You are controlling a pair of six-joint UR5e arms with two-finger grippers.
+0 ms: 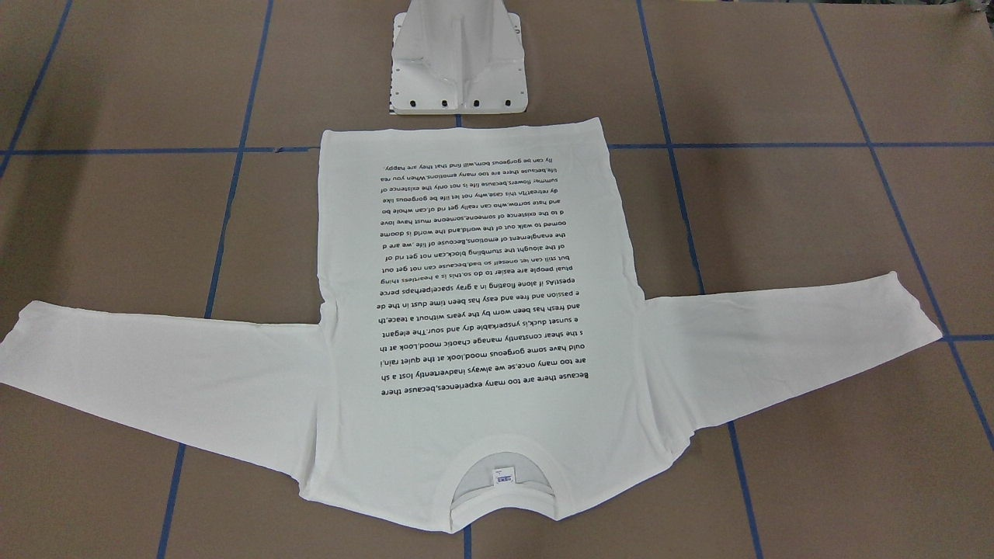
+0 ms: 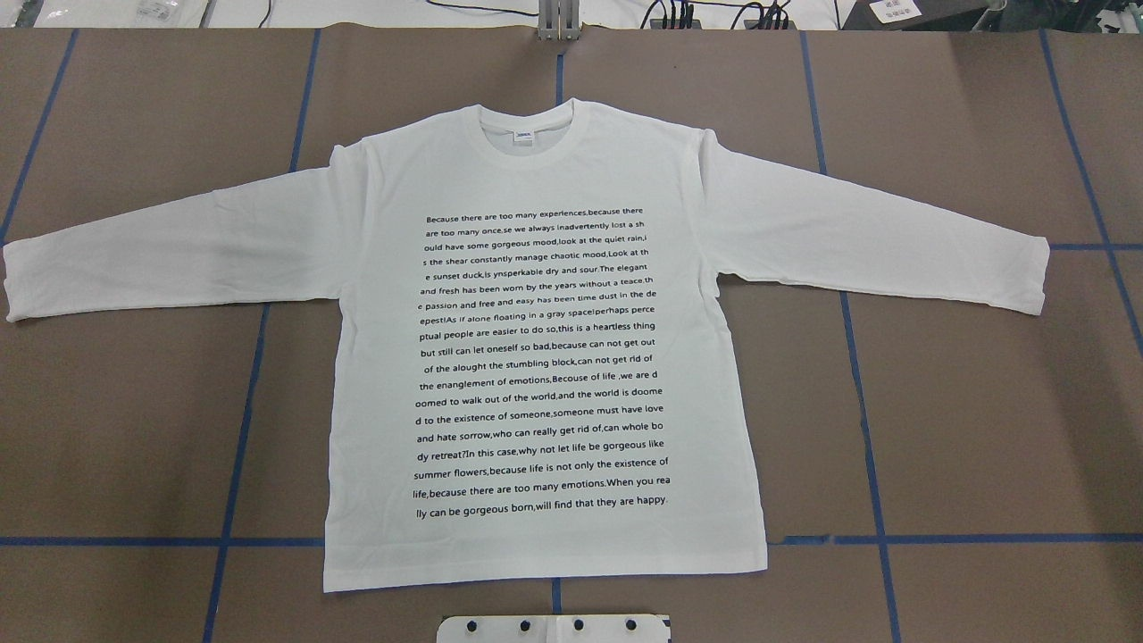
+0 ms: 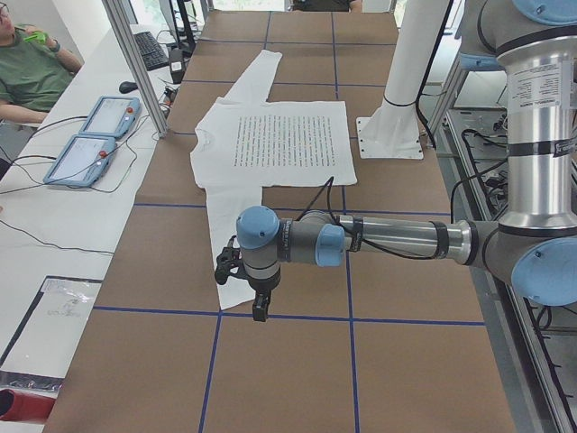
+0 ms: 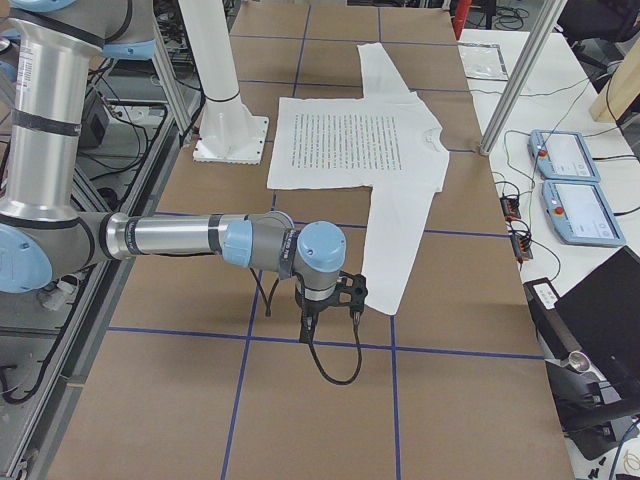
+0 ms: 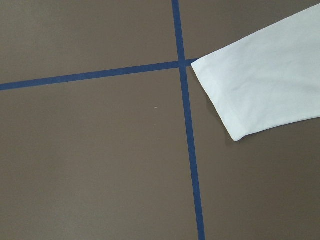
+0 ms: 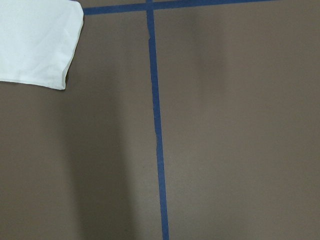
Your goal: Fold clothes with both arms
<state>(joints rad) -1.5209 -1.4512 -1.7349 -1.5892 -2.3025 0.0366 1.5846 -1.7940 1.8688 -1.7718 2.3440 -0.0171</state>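
Note:
The white long-sleeved T-shirt (image 2: 545,357) lies flat on the brown table with its black text block up, both sleeves spread and the collar (image 2: 534,134) away from the robot. It also shows in the front view (image 1: 481,272). My left gripper (image 3: 260,314) hangs over the table beside the left sleeve's cuff (image 5: 225,100). My right gripper (image 4: 308,328) hangs beside the right sleeve's cuff (image 6: 60,45). Both show only in the side views, so I cannot tell whether they are open or shut. Neither touches the shirt.
The white pedestal base (image 1: 458,62) stands just behind the shirt's hem. Blue tape lines (image 2: 241,429) grid the table. Side benches carry teach pendants (image 3: 90,135) and cables. A seated person (image 3: 27,72) is at the far left bench. An aluminium post (image 4: 520,70) stands at the table edge.

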